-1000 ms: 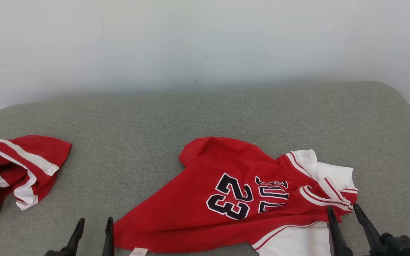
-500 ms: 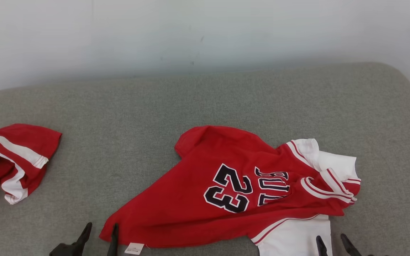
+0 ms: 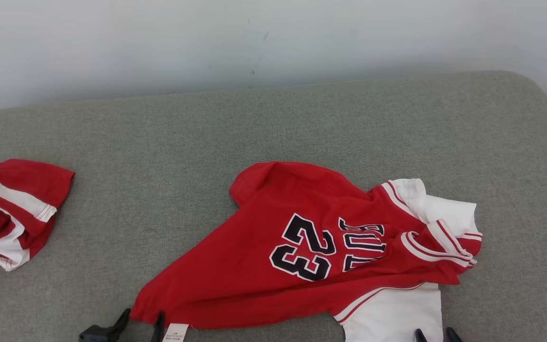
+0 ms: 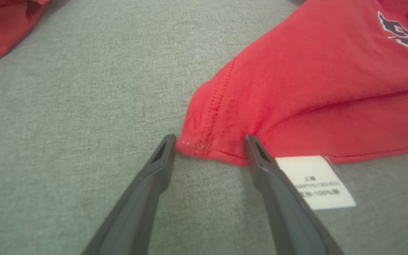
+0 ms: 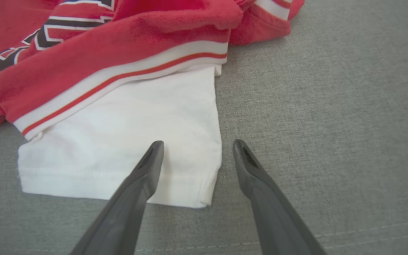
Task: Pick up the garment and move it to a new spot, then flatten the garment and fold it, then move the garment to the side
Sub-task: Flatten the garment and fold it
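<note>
the shirt [image 3: 302, 237] is red, with the number 23 in dark print and with white sleeves. it lies crumpled on the near half of a grey surface, a little to the right of the middle. it is not flat: the red body is folded over itself, and one white sleeve [image 5: 126, 141] comes out from under a red and white striped edge at the near right side. a small white label [image 4: 315, 182] sticks out from the near left hem and lies on the grey.

the surface [image 3: 273, 123] is a grey woven cushion with rounded far corners. behind it stands a plain white wall [image 3: 273, 38] with a few small dark marks. at the left edge of the surface lies another cloth [image 3: 12, 209], red with white stripes, bunched up, well apart from the shirt.

the left gripper [image 4: 209, 140] is spread wide and holds nothing. its two tips stand at the near left corner of the red hem: one tip just outside the corner, the other at the hem beside the label, so the corner is between them. whether they press the cloth i cannot tell. the right gripper [image 5: 197, 142] is also spread and empty. one finger is over the white sleeve, the other over the bare grey, and the side edge of the sleeve runs between them.
</note>
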Motion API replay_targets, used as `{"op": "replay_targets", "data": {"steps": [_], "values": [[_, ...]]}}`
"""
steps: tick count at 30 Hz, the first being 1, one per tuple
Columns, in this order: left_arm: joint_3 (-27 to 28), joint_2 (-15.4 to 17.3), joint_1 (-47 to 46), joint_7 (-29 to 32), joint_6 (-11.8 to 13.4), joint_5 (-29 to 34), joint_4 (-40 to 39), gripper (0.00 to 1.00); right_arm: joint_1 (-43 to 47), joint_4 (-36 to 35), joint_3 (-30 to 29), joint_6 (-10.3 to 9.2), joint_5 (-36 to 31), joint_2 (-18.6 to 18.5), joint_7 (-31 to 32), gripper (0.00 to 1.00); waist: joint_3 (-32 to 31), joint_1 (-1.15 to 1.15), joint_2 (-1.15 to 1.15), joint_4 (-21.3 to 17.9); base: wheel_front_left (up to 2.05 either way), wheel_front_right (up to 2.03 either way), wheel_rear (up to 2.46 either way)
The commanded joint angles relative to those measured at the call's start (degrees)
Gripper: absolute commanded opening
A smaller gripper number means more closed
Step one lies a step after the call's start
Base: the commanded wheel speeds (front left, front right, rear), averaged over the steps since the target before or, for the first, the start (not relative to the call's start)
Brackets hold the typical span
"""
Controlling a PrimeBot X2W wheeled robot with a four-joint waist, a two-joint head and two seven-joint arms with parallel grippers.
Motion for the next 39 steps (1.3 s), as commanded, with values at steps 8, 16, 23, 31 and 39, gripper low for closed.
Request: {"op": "replay_targets", "data": {"steps": [8, 16, 23, 31, 39], "values": [[-2.3, 0.1, -2.5, 0.0, 0.1, -2.0, 4.9, 1.00, -1.8, 3.7, 2.0, -0.16, 1.8, 0.2, 0.0, 1.00, -0.4, 0.00, 0.00, 0.3, 0.00, 0.00, 0.00], [-4.9, 0.6, -3.7, 0.3, 0.1, -5.2, 9.1, 0.00, -3.6, 7.7, 5.4, -0.14, 5.0, 0.8, 0.8, 0.00, -1.1, 0.00, 0.00, 0.5, 0.00, 0.00, 0.00], [-5.6, 0.7, -4.8, 0.0, 0.1, -7.9, 5.2, 0.00, -5.4, 2.1, 4.8, -0.14, 5.3, -1.1, -0.1, 0.00, -1.7, 0.00, 0.00, 0.2, 0.00, 0.00, 0.00], [-7.3, 2.5, -12.6, 1.7, 0.1, -10.2, -3.4, 0.00, -11.2, -10.5, 2.0, -0.14, 7.1, -4.8, -0.1, 0.00, 0.0, 0.00, 0.00, -0.7, 0.00, 0.00, 0.00], [-10.3, 5.0, -31.0, 9.8, 0.1, -14.4, -10.2, 0.00, -28.3, -14.0, 2.4, -0.14, 13.4, -10.8, 1.7, 0.00, 7.7, 0.00, 0.00, -1.7, 0.00, 0.00, 0.00]]}}
